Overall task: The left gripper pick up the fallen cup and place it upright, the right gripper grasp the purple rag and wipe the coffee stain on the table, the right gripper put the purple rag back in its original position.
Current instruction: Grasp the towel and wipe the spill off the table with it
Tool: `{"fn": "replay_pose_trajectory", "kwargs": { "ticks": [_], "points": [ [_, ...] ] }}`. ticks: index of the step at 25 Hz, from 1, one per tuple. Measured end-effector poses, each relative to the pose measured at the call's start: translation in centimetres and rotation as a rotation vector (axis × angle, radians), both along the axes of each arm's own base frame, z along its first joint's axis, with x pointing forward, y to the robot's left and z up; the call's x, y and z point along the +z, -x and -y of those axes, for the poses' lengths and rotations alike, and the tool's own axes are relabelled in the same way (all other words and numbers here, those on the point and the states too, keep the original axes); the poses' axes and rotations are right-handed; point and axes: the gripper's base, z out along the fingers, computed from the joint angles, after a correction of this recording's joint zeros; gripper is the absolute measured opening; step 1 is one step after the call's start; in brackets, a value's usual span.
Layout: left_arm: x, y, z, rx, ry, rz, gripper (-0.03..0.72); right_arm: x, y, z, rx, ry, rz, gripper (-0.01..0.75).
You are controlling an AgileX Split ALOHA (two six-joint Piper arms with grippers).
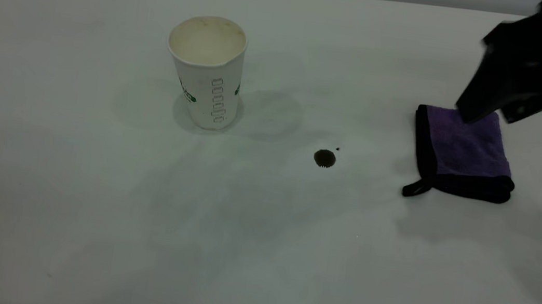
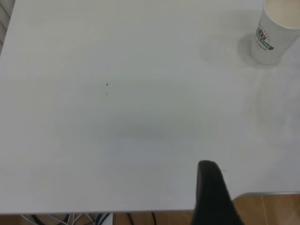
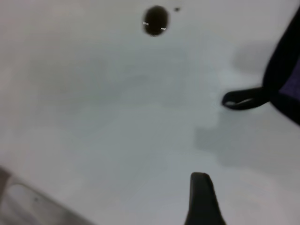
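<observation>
My left gripper [image 2: 213, 194] is showing only in my left wrist view, as one dark pointed finger [image 2: 211, 187] sitting over the near edge of the table [image 1: 83, 226]. I cannot tell how wide its fingers are standing, and it is holding and touching nothing that I can see. It is hanging well apart from the cup [image 1: 206, 70], which is standing upright toward the far left part of the tabletop, mouth up, cream inside showing, green band partly turned away.

Moving right, the coffee stain [image 1: 324, 158] is lying as a small round dark spot near the middle of the table, between the cup and the rag, with a tiny dark speck [image 1: 338, 149] just beside it on the far right side.

Further right, the purple rag [image 1: 465, 151] is lying flat and folded near the right edge, its black edging running along its left and near sides and its loop tab [image 1: 415, 188] sticking out at the near left corner.

My right gripper [image 1: 486, 109] is reaching in from the far right corner, its dark tip sitting over the far edge of the rag. It is not touching the cloth, and its fingers are spread wide; the right wrist view is showing one finger [image 3: 201, 199] only.
</observation>
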Motion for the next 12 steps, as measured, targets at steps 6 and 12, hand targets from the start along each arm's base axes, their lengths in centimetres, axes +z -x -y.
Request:
{"fn": "replay_pose_trajectory", "kwargs": {
  "ticks": [6,12],
  "points": [
    [0.0,0.0,0.0,0.0,0.0,0.0,0.507,-5.2,-3.8,0.0,-0.015,0.102,-0.09,0.551],
    [0.0,0.0,0.0,0.0,0.0,0.0,0.507,-7.9,-7.0,-0.1,-0.01,0.158,-0.093,0.551]
  ]
}}
